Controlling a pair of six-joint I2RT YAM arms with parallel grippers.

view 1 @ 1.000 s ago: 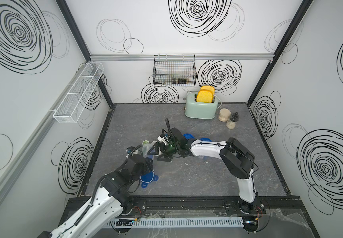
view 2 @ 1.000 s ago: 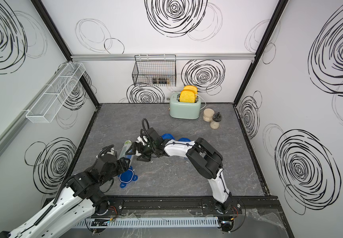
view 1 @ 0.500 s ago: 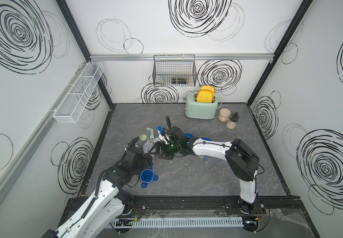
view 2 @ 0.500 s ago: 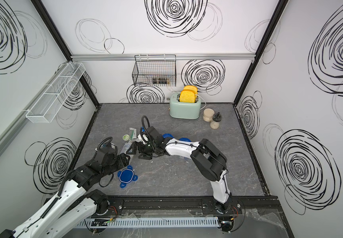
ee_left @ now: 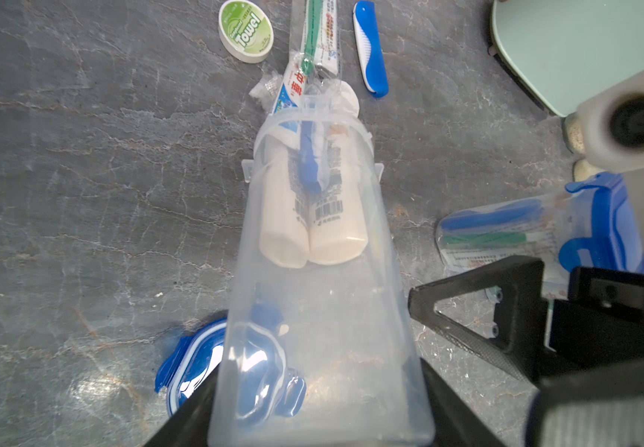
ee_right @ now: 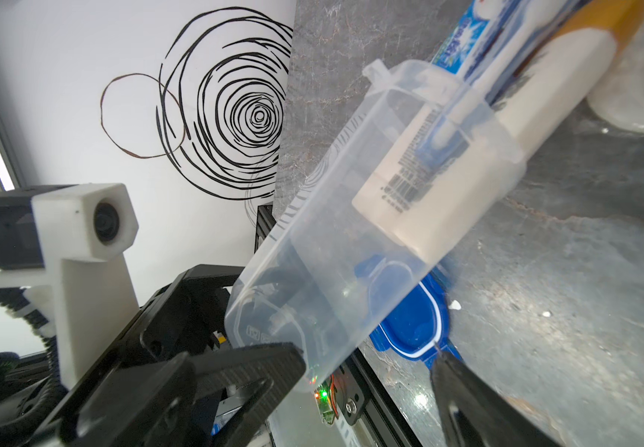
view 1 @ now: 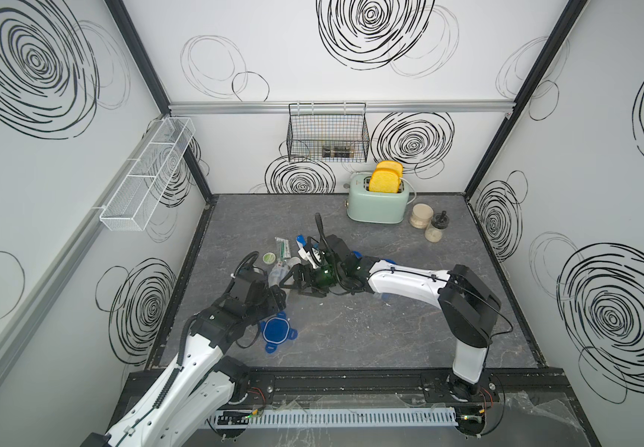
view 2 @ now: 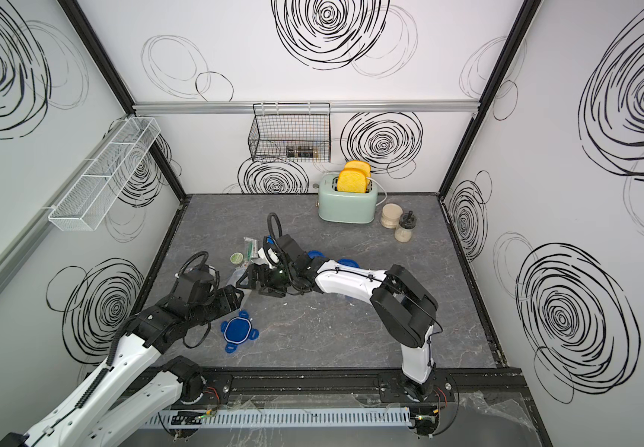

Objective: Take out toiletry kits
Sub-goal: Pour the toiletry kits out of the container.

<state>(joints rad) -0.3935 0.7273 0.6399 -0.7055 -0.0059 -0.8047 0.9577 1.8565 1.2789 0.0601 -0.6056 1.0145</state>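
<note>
Leaning mouth-down left of centre in both top views, clear jar (ee_left: 312, 309) is clamped at its base by left fingers (view 1: 274, 296). Two cream bottles (ee_left: 312, 224) are lodged inside near the mouth; tube (ee_left: 293, 89) pokes out onto the bench (ee_left: 80, 154). Tin (ee_left: 246, 30), sachet (ee_left: 318, 31) and toothbrush (ee_left: 370, 50) are laid just beyond the mouth. Right fingers (view 1: 298, 283) are spread wide, empty, just beside the jar. Blue lid (ee_left: 193, 363) is laid below the base.
</note>
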